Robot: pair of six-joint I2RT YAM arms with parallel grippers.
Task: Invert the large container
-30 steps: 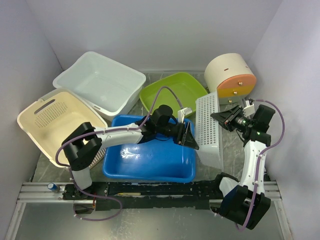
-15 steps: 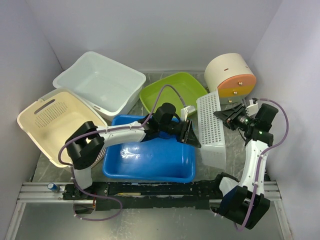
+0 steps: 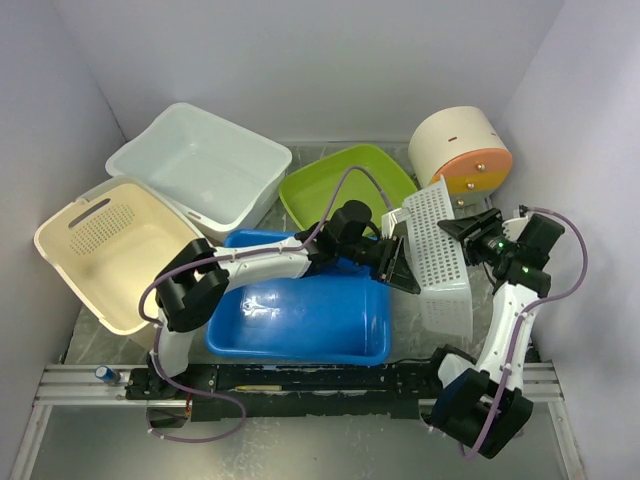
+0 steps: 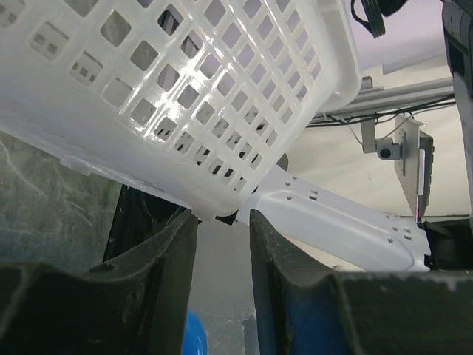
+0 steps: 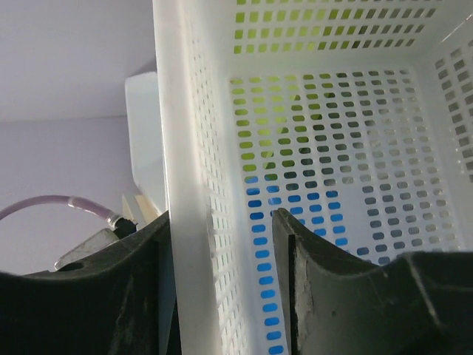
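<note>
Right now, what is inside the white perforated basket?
No loose item shows inside the white perforated basket, only one finger of the right gripper, reaching in past its rim. The fingers hide the lowest part of the inside.

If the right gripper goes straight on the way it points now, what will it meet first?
The white basket. Its wall stands between the open fingers of the right gripper, so going on would likely push that wall deeper into the jaws. How deep it now sits is unclear.
</note>
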